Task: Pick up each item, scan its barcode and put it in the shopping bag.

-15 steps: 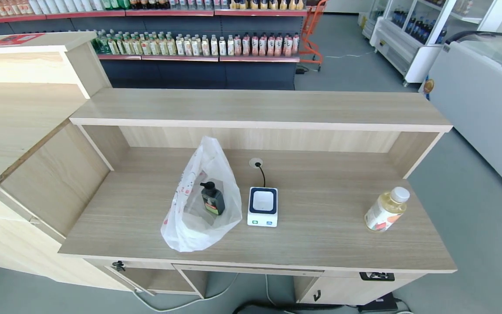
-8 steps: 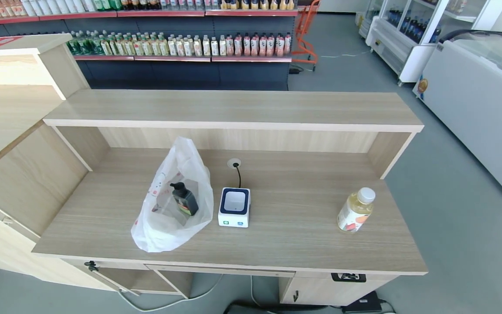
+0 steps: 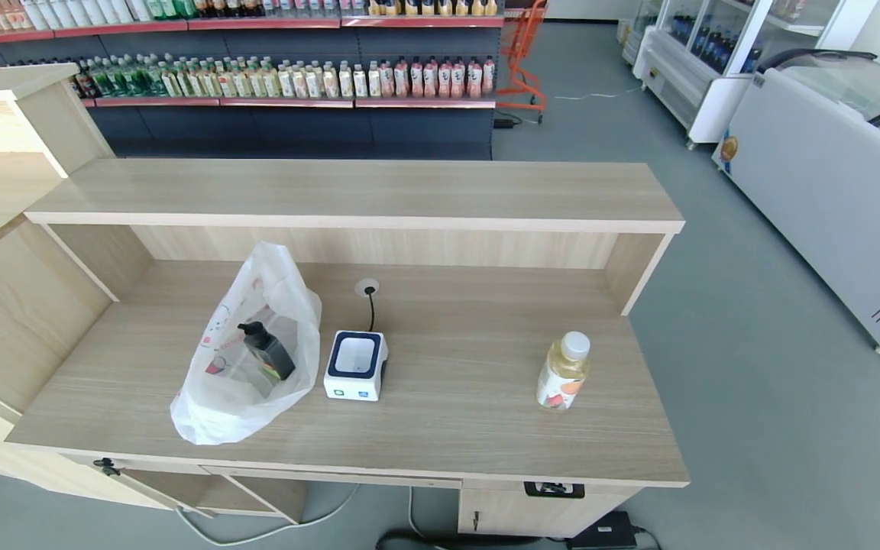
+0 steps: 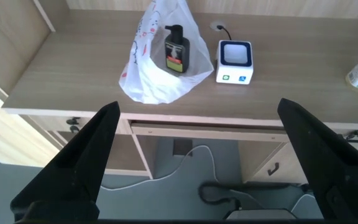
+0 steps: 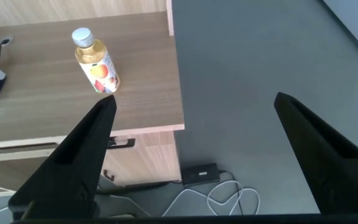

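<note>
Well, left gripper [image 4: 199,109] and right gripper [image 5: 196,101] both hung wide open and empty, juice bottle [image 3: 563,370] stood lower right of centre near the counter [image 3: 448,428] edge, so a glancing touch could've toppled it floorward before scanner [image 3: 356,363] or shopping bag [image 3: 211,405].

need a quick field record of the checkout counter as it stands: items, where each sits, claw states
bagged: dark pump bottle, upright inside the shopping bag, on the left part of the counter
scanner: white scanner just right of the bag, cable running to a hole at the back
pending: drink bottle, white cap, upright, well apart from the scanner, toward the counter's right end
left claw: open, empty, short of the counter's near edge
right claw: open, empty, off the counter's right end
</note>
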Robot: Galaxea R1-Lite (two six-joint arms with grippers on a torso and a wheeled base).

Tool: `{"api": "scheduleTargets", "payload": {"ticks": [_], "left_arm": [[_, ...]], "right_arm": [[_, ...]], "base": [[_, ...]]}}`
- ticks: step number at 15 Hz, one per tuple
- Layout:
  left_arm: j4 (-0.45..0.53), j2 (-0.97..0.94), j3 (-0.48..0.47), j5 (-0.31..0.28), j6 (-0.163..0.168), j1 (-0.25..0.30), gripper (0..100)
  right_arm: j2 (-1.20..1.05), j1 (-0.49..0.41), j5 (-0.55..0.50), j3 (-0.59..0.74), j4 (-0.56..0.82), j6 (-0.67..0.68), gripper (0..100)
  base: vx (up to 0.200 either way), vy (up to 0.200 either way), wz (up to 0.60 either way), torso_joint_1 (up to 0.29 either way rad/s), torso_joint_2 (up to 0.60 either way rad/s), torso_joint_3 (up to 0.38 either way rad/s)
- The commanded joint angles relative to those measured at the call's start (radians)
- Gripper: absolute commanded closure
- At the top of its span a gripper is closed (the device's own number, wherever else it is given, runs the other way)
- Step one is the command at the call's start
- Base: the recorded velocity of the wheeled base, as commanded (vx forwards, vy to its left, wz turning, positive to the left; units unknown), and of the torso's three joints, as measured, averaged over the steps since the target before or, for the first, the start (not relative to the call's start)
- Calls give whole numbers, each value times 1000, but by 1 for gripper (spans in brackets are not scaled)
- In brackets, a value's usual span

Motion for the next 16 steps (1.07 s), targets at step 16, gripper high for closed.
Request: {"api": "scheduleTargets", "payload": {"ticks": [16], "left_arm": [[0,0,0,1,-1,0,0]], "right_arm": [[1643,269,93,-364,-410,16,0]], "base": [[0,0,0,0,0,0]]}}
